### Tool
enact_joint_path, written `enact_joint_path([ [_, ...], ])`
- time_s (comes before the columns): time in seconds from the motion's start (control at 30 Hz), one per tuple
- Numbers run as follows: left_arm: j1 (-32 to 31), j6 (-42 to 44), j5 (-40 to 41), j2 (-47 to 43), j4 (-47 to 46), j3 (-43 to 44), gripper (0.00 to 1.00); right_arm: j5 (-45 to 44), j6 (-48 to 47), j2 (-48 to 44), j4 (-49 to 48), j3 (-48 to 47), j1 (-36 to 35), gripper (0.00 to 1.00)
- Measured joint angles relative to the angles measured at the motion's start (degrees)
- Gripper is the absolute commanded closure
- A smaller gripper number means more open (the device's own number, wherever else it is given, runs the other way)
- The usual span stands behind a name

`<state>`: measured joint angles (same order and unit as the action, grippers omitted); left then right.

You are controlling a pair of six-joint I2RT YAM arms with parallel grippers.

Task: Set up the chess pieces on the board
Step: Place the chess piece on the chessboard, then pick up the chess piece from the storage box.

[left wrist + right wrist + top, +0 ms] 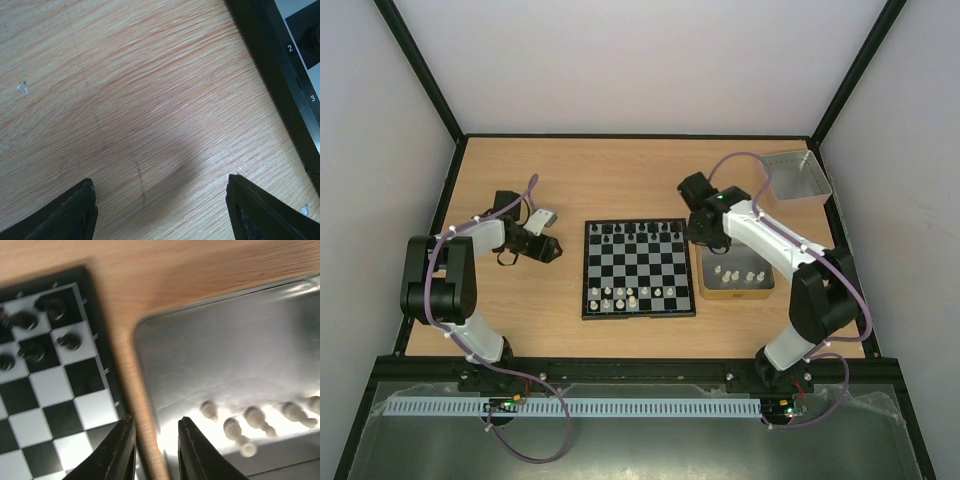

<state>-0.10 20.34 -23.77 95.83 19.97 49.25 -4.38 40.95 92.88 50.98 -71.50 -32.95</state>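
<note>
chess setup check-in, both arms here are mine. board sits in the middle of the table, square to the near edge. black pieces crowd the far rows of it, way too tiny from above to say which is which. white pieces stand in two rows along the near side, and i can't count them properly either.

loose white pieces are off the board, in the tan-rimmed tray just right of it. in my right wrist view a few of them sit in a blurry row on the shiny tray floor, some upright, some maybe tipped, hard to tell.

my right gripper hangs by the far left corner of that tray, over the strip of wood between tray and board. its fingers are close together with only a narrow gap, and nothing is in that gap.

my left gripper is out to the left of the board, low over bare wood, jaws spread wide with nothing between them. the board's black rim just shows at the right edge of that wrist view.

grey metal tray sits at the far right corner of the table, well apart from the board. can't see what's in it.
</note>
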Motion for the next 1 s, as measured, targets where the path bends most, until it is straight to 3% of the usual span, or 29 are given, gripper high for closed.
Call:
enact_joint_path([
  [0.33,0.0,0.0,0.0,0.0,0.0,0.0,0.29,1.3,-2.2,-2.0,-0.9,7.1,9.3,0.77],
  [1.0,-0.3,0.1,0.0,0.3,-0.2,0.3,0.29,7.5,-3.5,1.0,-5.6,11.0,11.9,0.77],
])
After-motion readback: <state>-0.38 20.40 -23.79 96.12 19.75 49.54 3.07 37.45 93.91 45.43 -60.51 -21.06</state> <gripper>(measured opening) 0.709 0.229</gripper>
